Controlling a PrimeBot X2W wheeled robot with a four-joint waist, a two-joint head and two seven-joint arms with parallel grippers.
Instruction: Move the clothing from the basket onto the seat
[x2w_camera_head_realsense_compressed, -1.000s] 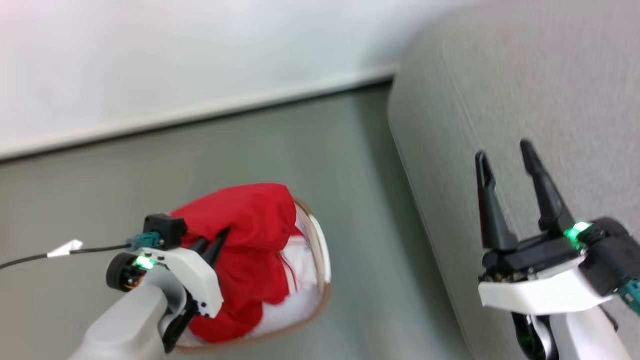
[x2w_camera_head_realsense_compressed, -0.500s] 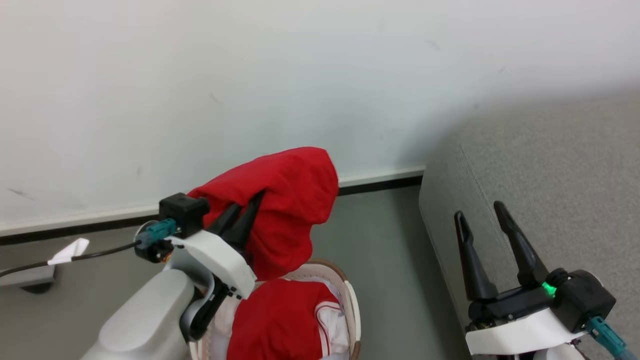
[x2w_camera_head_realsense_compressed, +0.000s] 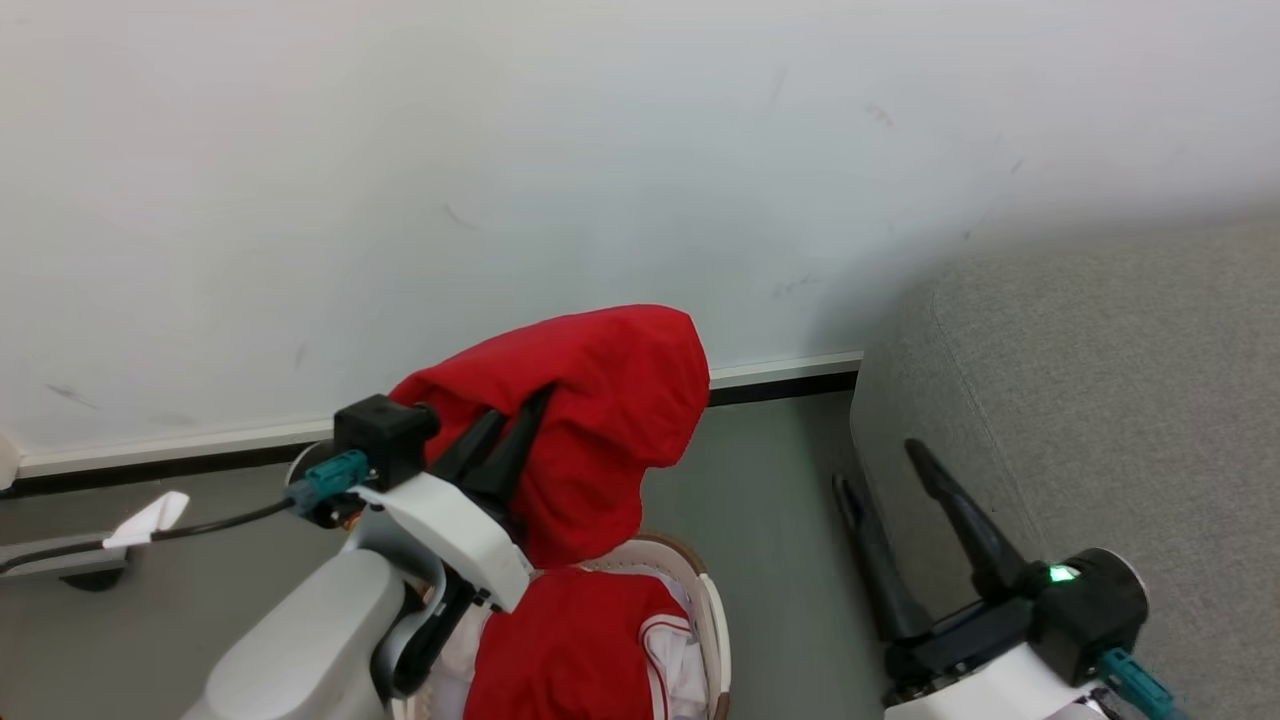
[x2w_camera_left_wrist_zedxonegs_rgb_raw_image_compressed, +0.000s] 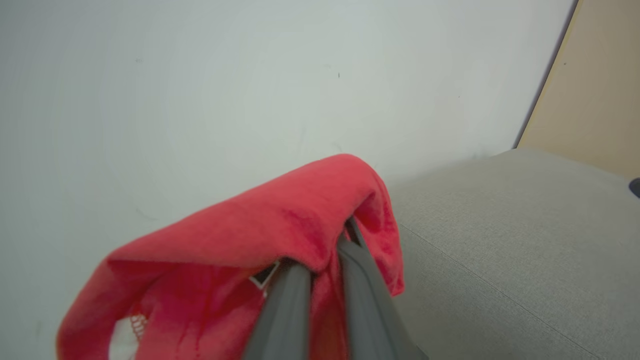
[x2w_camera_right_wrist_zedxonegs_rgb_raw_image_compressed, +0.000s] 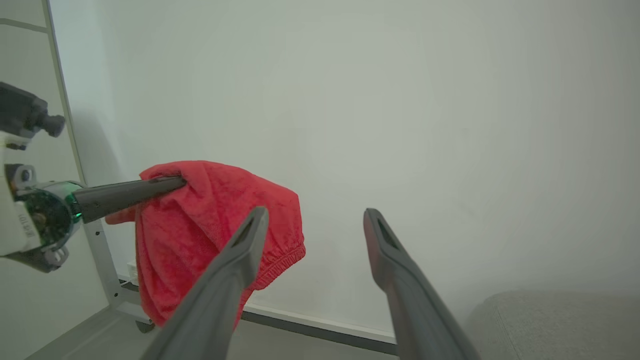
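Observation:
My left gripper (x2w_camera_head_realsense_compressed: 525, 412) is shut on a bright red garment (x2w_camera_head_realsense_compressed: 612, 400), which hangs lifted above the basket (x2w_camera_head_realsense_compressed: 716, 628). More red clothing with white trim (x2w_camera_head_realsense_compressed: 570, 650) lies inside the basket. In the left wrist view the red cloth (x2w_camera_left_wrist_zedxonegs_rgb_raw_image_compressed: 260, 220) drapes over my two closed fingers (x2w_camera_left_wrist_zedxonegs_rgb_raw_image_compressed: 287, 300). The grey seat (x2w_camera_head_realsense_compressed: 1100, 400) rises at the right. My right gripper (x2w_camera_head_realsense_compressed: 876, 466) stands open and empty beside the seat's rounded end. From the right wrist, the red garment (x2w_camera_right_wrist_zedxonegs_rgb_raw_image_compressed: 200, 215) hangs from the left gripper's fingers (x2w_camera_right_wrist_zedxonegs_rgb_raw_image_compressed: 130, 192), left of my open right gripper (x2w_camera_right_wrist_zedxonegs_rgb_raw_image_compressed: 315, 212).
A white wall with a baseboard (x2w_camera_head_realsense_compressed: 780, 368) runs behind, above the grey floor (x2w_camera_head_realsense_compressed: 770, 520). A black cable with a white tag (x2w_camera_head_realsense_compressed: 150, 515) trails off to the left. A white wheeled stand (x2w_camera_right_wrist_zedxonegs_rgb_raw_image_compressed: 107, 260) stands by the wall. A beige panel (x2w_camera_left_wrist_zedxonegs_rgb_raw_image_compressed: 600, 100) borders the seat.
The head camera has tilted up. My left gripper has lifted the red garment out of the basket, uncovering more red clothing below. The right gripper stays open and now leans leftward.

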